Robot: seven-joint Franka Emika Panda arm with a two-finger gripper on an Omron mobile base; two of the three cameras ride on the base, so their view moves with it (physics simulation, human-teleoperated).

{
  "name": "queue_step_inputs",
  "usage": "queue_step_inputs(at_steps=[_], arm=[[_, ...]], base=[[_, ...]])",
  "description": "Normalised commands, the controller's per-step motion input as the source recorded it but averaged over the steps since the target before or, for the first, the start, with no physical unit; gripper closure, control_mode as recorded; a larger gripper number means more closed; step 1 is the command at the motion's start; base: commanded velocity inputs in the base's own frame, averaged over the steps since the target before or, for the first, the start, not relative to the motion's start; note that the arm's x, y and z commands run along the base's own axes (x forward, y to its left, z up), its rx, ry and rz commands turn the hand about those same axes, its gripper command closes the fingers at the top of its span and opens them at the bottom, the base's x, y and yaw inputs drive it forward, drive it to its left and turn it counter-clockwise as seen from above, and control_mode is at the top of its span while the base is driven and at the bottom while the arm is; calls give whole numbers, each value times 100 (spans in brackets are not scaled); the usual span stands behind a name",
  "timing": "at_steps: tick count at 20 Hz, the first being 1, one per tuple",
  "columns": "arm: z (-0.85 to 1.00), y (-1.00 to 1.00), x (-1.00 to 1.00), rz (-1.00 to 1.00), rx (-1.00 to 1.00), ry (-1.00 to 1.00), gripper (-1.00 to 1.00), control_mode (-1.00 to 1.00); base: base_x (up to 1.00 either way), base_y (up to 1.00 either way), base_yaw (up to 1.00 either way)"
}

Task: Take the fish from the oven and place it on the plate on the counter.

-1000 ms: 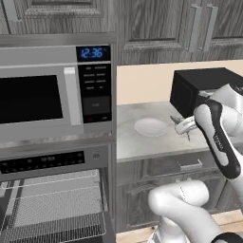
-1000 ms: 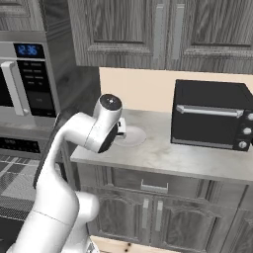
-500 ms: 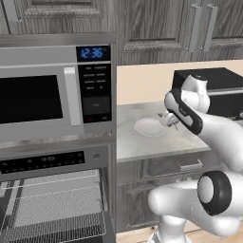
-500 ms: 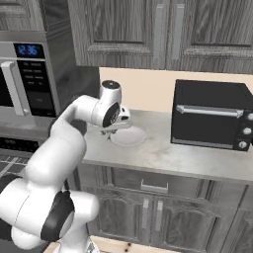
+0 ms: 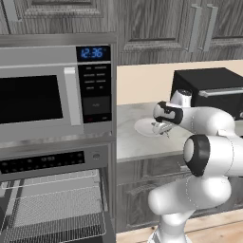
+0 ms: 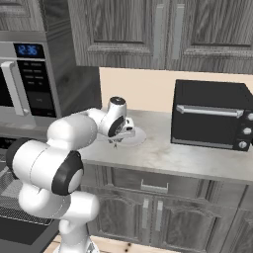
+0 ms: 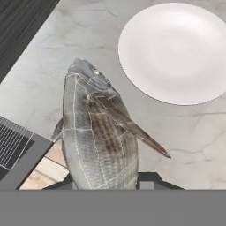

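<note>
While clamped on the fish (image 7: 97, 132) | hand (image 5: 163, 127) hovers seemingly just beside the plate (image 7: 176, 53) | above counter (image 6: 197, 158)

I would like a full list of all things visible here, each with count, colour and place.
fish: one, grey, held in the claw above the counter, near the plate.
plate: one, white, bare, on the counter.
counter: one, light grey marbled, above dark cabinets.
oven: one, steel, door open, below the microwave.
microwave: one, steel, blue clock.
toaster oven: one, black, on the counter at the right.
upper cabinets: dark grey wood.
claw: one, shut on the fish.
</note>
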Motion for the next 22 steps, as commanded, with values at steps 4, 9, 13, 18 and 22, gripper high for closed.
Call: queue_step_inputs(at_steps=[4, 9, 13, 18, 22], arm=[[-27, 0, 100, 0, 0, 0, 100, -100], [-2, -4, 65, 0, 0, 1, 100, -100], [-37, -6, 67, 0, 0, 6, 100, -100], [-43, -14, 62, 0, 0, 3, 100, -100], [-9, -13, 41, 0, 0, 0, 100, -100]], base=[[0, 0, 0], [0, 0, 0], [0, 0, 0], [0, 0, 0], [0, 0, 0]])
